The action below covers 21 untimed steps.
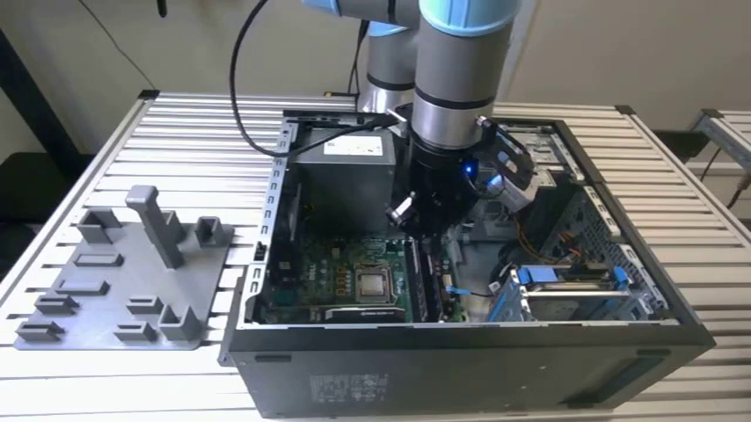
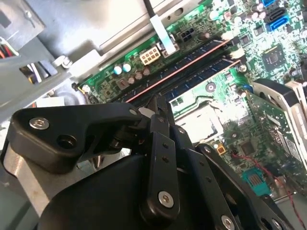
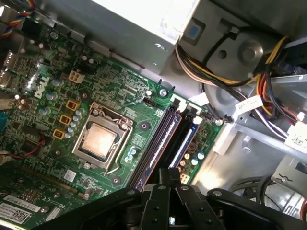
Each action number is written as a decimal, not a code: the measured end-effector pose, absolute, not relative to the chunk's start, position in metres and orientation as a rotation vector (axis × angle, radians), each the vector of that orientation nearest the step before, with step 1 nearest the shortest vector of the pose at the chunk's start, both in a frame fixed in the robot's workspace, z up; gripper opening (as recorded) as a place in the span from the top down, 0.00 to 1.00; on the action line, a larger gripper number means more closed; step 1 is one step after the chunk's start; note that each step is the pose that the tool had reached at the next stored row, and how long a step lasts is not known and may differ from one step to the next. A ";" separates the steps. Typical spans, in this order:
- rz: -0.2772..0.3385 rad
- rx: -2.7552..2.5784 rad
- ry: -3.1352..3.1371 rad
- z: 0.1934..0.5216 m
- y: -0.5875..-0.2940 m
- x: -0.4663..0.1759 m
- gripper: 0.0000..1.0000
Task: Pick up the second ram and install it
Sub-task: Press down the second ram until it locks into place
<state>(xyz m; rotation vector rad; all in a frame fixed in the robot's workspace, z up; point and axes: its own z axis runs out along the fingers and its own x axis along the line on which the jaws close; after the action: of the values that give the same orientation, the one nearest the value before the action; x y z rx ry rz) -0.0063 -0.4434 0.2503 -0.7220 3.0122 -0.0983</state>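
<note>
- The ram [image 3: 186, 141] is looking, by my reading, like the stick standing in the slot farther from the socket [image 3: 100, 140]; if it is sitting only half down, any off-centre pressing is risking a tilted stick and a bent or scraped slot
- Which of the two dark strips in the slots is the second one I am not telling with certainty; in the second wrist view I am taking it for the strip with the reddish edge [image 2: 182, 71]
- The gripper [image 3: 169, 176] is hanging just beside one end of the ram, slightly above it; contact is not showing
- Its fingers [image 2: 158, 139] are lying drawn together with nothing visible between them
- Pushing at one end alone is likely leaving the far latch unclicked
- The cables [image 3: 225, 103] are running near the slots and could be snagging the wrist
- In the exterior view the gripper [image 1: 425, 230] is reaching into the case [image 1: 470, 352] at frame centre, above the board [image 1: 340, 281]; the tray [image 1: 118, 290] is lying at lower left, well apart
</note>
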 end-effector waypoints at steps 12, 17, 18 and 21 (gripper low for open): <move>-0.076 -0.944 2.982 0.248 -0.443 -0.006 0.89; -0.075 -1.079 2.934 0.243 -0.443 -0.006 0.89; -0.075 -1.105 2.924 0.242 -0.443 -0.006 0.89; -0.075 -1.183 2.892 0.241 -0.444 -0.006 0.89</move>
<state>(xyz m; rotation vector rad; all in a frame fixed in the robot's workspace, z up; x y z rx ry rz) -0.0064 -0.4435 0.2413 -1.1831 2.8917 -0.0745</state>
